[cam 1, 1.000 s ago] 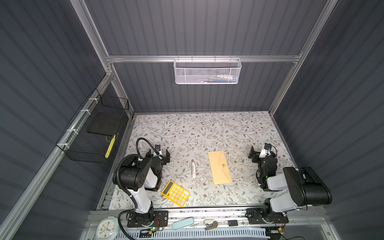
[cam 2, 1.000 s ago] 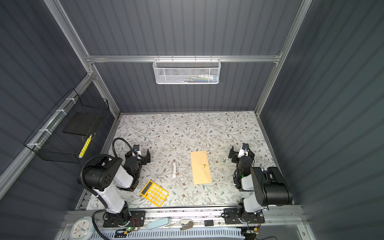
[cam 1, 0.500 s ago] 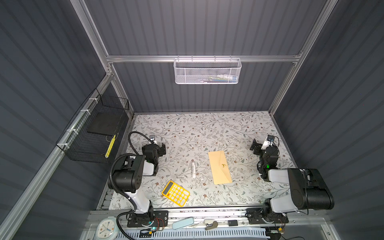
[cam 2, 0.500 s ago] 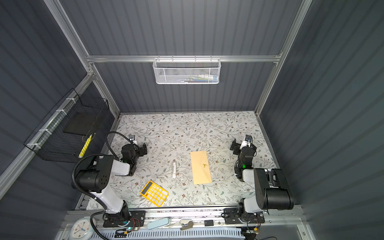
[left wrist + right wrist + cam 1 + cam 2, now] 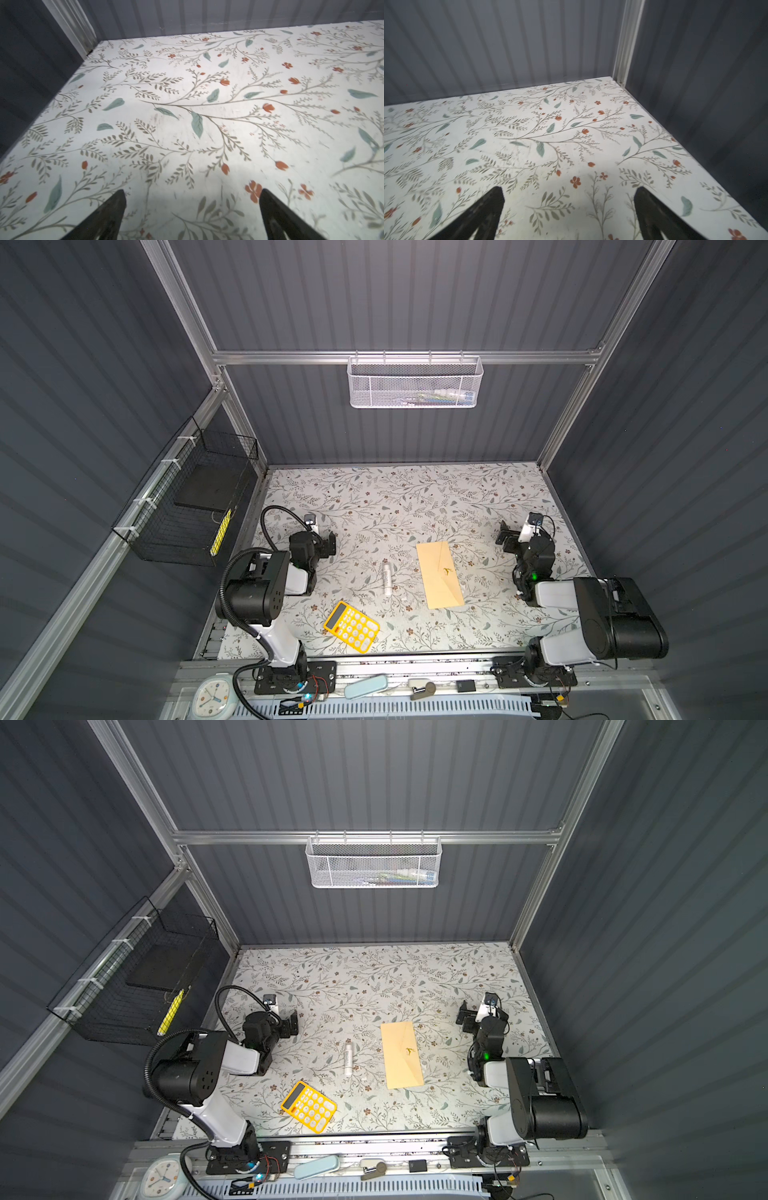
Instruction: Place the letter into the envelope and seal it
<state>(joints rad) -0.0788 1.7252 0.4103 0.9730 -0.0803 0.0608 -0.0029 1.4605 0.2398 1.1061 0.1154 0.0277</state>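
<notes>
Your left gripper (image 5: 192, 193) stands wide open and empty, low over the bare floral table (image 5: 395, 497) on its left side. Your right gripper (image 5: 569, 190) is equally wide and empty, over the table near the right wall. Between them in both top views, the envelope (image 5: 440, 574) (image 5: 402, 1054) lies flat, gold mark up, nearer the right gripper but apart from both, with a white glue stick (image 5: 387, 578) just left of it and a yellow calculator (image 5: 351, 626) toward the front edge.

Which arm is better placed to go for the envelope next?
Right, likely: the right gripper, open, sits nearer the envelope with bare table between; the left gripper, also open, is farther, with the glue stick in between.
</notes>
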